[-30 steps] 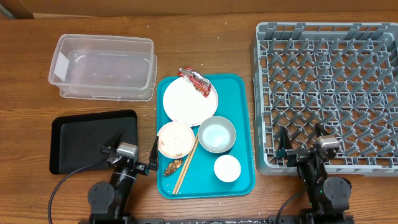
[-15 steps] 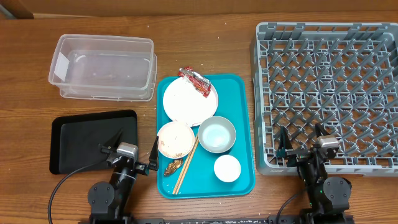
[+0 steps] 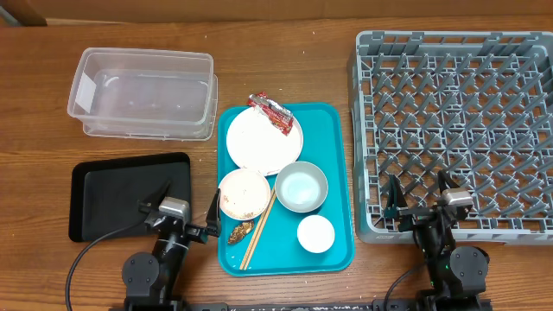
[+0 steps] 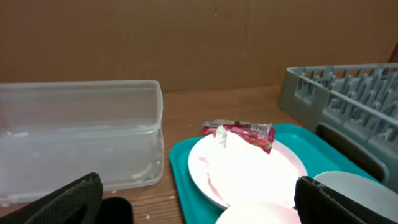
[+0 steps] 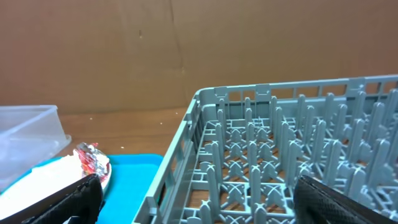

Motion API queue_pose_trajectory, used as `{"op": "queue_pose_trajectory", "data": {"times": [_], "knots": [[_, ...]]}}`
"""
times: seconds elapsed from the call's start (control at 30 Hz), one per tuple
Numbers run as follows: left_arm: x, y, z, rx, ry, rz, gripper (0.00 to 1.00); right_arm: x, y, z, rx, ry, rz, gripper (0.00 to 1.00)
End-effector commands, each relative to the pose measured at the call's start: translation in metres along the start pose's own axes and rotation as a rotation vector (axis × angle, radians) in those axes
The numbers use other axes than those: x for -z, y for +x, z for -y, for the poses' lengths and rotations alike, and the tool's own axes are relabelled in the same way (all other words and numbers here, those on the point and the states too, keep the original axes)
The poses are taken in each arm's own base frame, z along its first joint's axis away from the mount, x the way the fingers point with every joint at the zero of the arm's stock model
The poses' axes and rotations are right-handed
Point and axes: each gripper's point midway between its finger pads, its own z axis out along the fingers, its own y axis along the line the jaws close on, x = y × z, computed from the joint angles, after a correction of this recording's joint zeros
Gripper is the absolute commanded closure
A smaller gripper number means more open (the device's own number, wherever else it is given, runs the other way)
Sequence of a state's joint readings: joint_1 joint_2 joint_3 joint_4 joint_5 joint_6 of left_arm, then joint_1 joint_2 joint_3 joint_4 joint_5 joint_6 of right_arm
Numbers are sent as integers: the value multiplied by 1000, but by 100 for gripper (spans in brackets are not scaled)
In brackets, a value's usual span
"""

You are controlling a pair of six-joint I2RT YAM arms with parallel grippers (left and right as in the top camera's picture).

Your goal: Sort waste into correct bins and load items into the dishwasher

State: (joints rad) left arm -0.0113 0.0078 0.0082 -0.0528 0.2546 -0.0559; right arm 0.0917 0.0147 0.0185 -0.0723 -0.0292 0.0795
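Observation:
A teal tray point(image 3: 337, 186) holds a round white plate point(image 3: 262, 141), a pinkish bowl point(image 3: 243, 193), a pale bluish bowl point(image 3: 301, 187), a small white cup point(image 3: 315, 234), a brown food scrap point(image 3: 241, 231) and chopsticks point(image 3: 259, 228). A red-and-white snack wrapper point(image 3: 271, 112) lies on the plate's far edge; it also shows in the left wrist view point(image 4: 241, 132). The clear tub point(image 3: 143, 92) and black tray point(image 3: 108, 194) are to the left. The grey dish rack point(image 3: 458, 130) is to the right. My left gripper point(image 3: 184, 205) is open over the black tray's right edge. My right gripper point(image 3: 421, 193) is open over the rack's front edge.
Both arm bases stand at the table's front edge. In the left wrist view the clear tub point(image 4: 81, 137) is at the left and the plate point(image 4: 249, 168) is ahead. In the right wrist view the rack point(image 5: 298, 155) fills the right side. A brown wall stands behind.

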Motion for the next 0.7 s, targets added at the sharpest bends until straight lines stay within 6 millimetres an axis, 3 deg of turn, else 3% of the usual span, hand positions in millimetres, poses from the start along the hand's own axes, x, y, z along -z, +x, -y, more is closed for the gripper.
{"op": "queue_pose_trajectory", "data": {"times": [0.0, 0.3, 0.67], "knots": [[0, 3, -1, 116, -3, -11, 0, 0, -2, -1, -139, -10, 11, 0], [6, -2, 3, 185, -9, -128, 0, 9, -20, -5, -216, 5, -48, 0], [-2, -40, 6, 258, -27, -394, 0, 18, -62, -15, -228, 38, -252, 0]]}}
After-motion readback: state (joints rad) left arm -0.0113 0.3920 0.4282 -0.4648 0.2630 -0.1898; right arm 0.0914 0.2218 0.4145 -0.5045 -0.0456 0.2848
